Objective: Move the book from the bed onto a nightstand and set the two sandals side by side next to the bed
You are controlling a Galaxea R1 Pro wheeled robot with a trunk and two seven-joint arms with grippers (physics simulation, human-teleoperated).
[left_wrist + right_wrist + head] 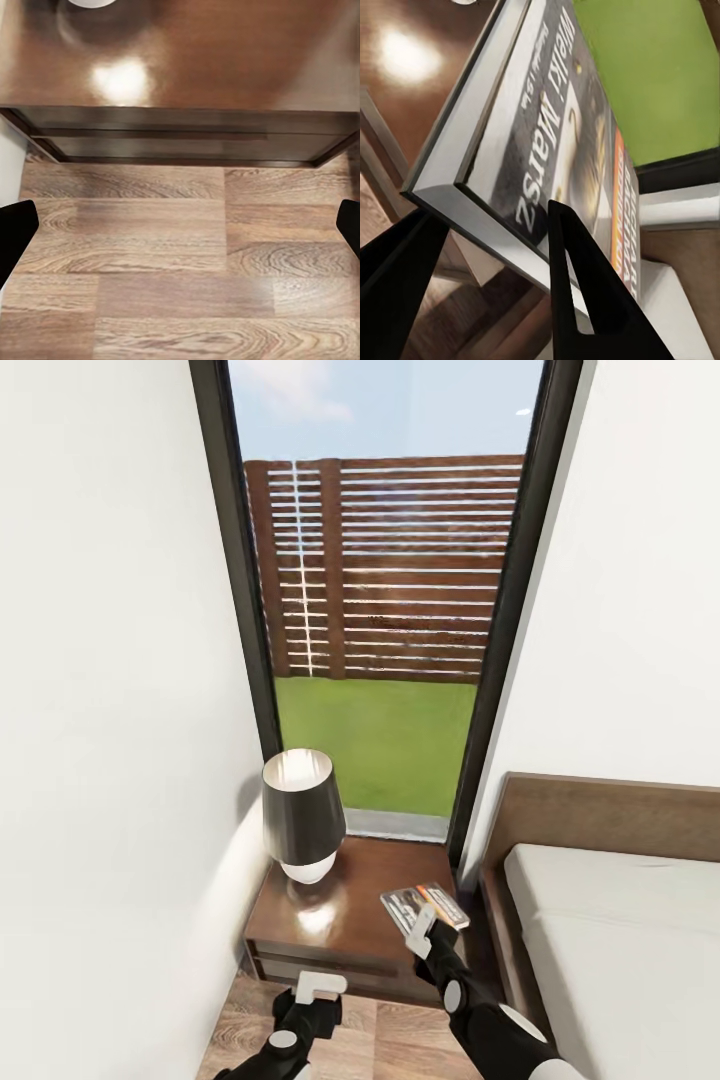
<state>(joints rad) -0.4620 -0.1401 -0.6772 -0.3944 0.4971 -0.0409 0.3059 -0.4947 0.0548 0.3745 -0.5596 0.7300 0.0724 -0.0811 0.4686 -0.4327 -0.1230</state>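
While the right gripper (pixel 424 932) is clamped on the book (pixel 425 906) at its near corner, low centre-right in frame, the book lies over the nightstand (pixel 340 920), long axis running left to right; left gripper (pixel 318 990) hangs spread above the floor.

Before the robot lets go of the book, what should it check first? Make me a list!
1. Right gripper has the book between its jaws: ok, the right wrist view shows a jaw on each side of the book's corner.
2. Book is over the nightstand, not the floor: ok in the head view.
3. Book lies flat on the top: cannot tell; in the right wrist view it looks tilted.
4. Book is away from the lamp: ok, there is bare wood between them.
5. Book is not hanging over the edge next to the bed: cannot tell, it sits close to that edge.
6. Left gripper is out of the way: ok, open over the floor in front of the nightstand.
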